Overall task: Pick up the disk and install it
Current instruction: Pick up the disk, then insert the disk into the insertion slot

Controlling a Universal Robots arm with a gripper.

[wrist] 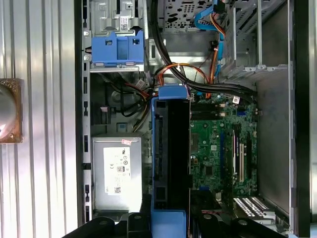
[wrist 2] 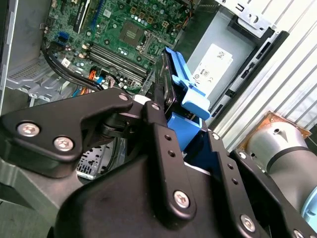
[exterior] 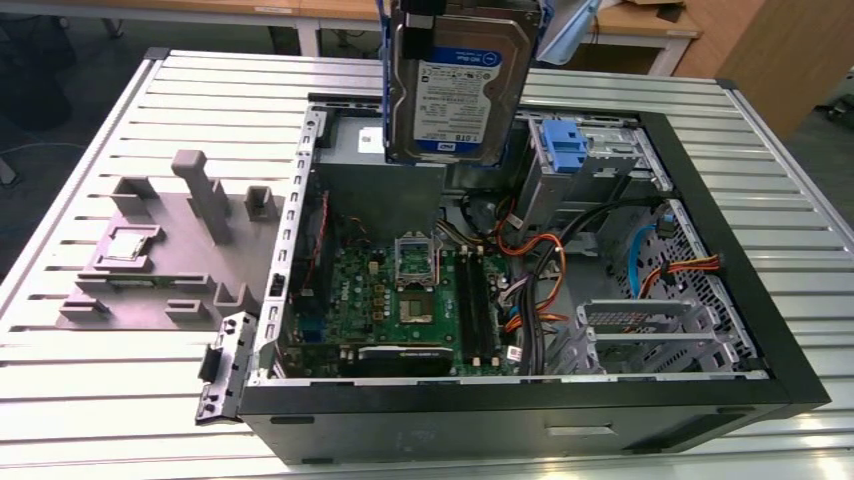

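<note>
The disk point(exterior: 454, 90), a silver-grey drive with a white-and-blue label and a blue bracket round its edges, hangs upright above the back of the open computer case point(exterior: 747, 330). In the first wrist view the disk point(wrist: 171, 158) shows edge-on over the gap between the power supply and the motherboard. My gripper point(wrist 2: 161, 106) is shut on the disk point(wrist 2: 176, 82), its black fingers point(wrist 2: 156, 129) clamping the disk's flat sides. The gripper's fingers point(wrist: 133, 223) also show beside the disk's blue end.
Inside the case lie the green motherboard point(exterior: 400, 300), a grey power-supply box point(wrist: 116, 173), a blue caddy in the drive bay point(wrist: 116, 49) and orange and black cables point(exterior: 541, 260). A grey fixture point(exterior: 174, 240) sits on the slatted metal table point(exterior: 107, 380) at the exterior view's left.
</note>
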